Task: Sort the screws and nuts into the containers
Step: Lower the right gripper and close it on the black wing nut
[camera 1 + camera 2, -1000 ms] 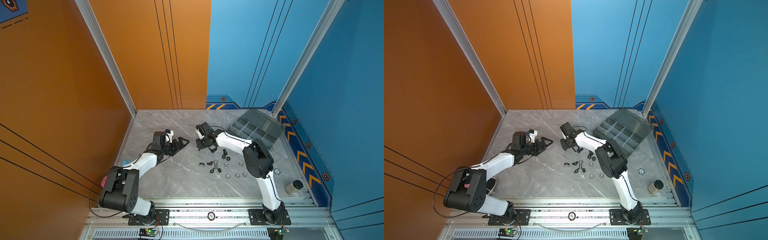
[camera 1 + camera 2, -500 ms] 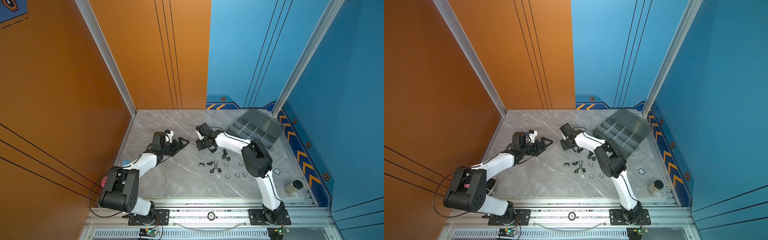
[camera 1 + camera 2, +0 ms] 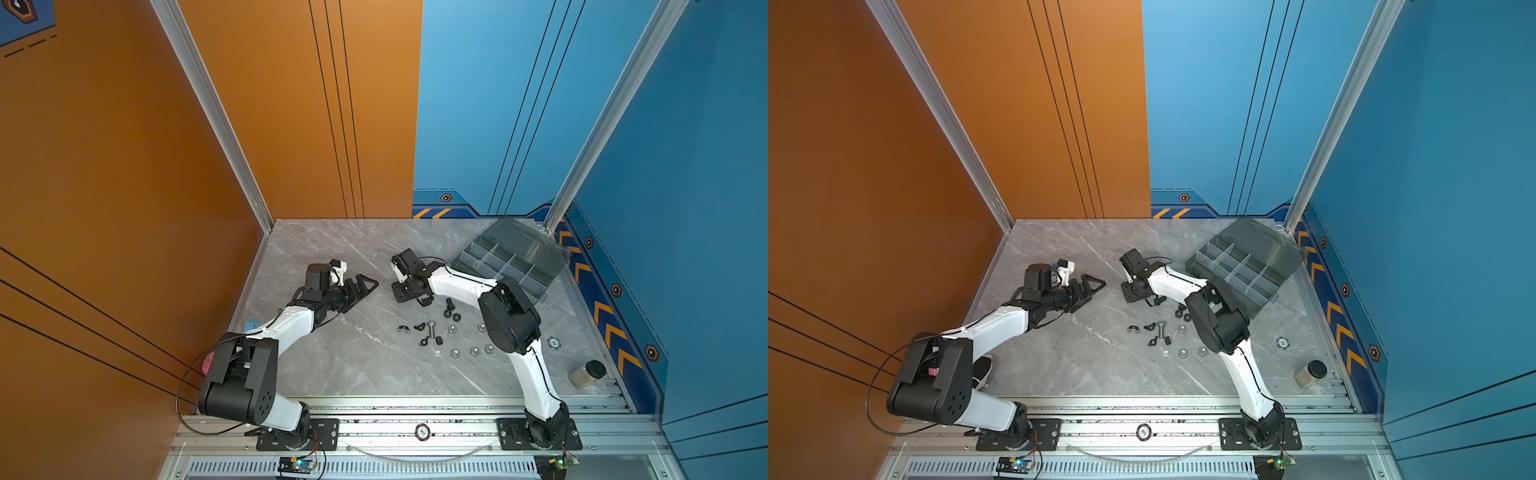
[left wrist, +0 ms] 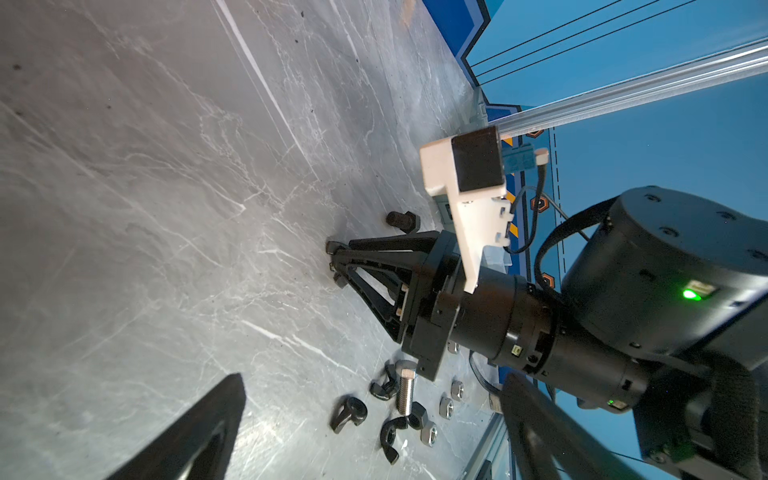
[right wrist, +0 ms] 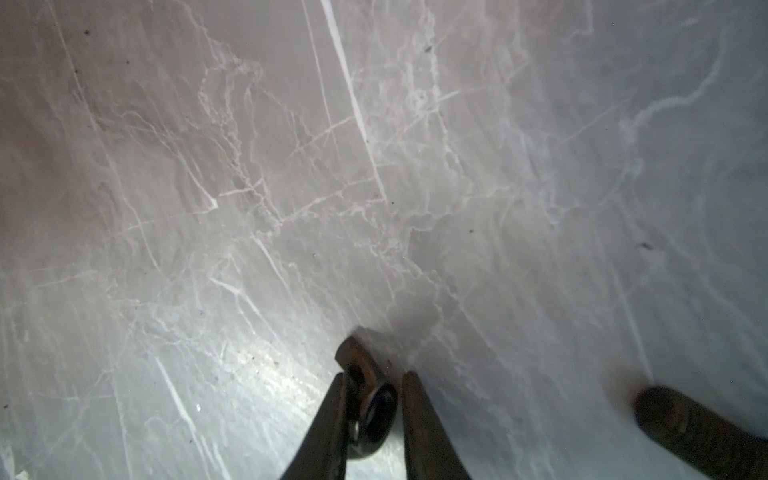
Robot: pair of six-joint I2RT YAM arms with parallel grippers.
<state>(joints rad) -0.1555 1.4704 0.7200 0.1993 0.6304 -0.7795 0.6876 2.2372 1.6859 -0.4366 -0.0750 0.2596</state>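
My right gripper (image 3: 424, 299) (image 3: 1152, 300) is down on the table left of the containers, a smoky-grey organiser box (image 3: 498, 268) (image 3: 1233, 272) with its lid open. In the right wrist view it (image 5: 374, 376) is closing on a black winged nut (image 5: 376, 409) standing on edge on the marble. The left wrist view shows its tips (image 4: 332, 259) on the table beside a black screw (image 4: 401, 220). A silver screw (image 3: 432, 330) (image 4: 405, 390), black winged nuts (image 3: 403, 329) and several silver hex nuts (image 3: 455, 353) lie loose. My left gripper (image 3: 361, 295) (image 4: 374, 376) hovers open and holds nothing.
A small jar with a black lid (image 3: 586, 372) stands near the front right corner. A blue-ringed disc (image 3: 553, 342) lies by the right arm. A blue block (image 3: 251, 324) sits against the left wall. Both arms' elbows hang over the front half of the table.
The right arm's elbow has shifted slightly while its gripper has come down a little over the same spot. The left arm has not moved.
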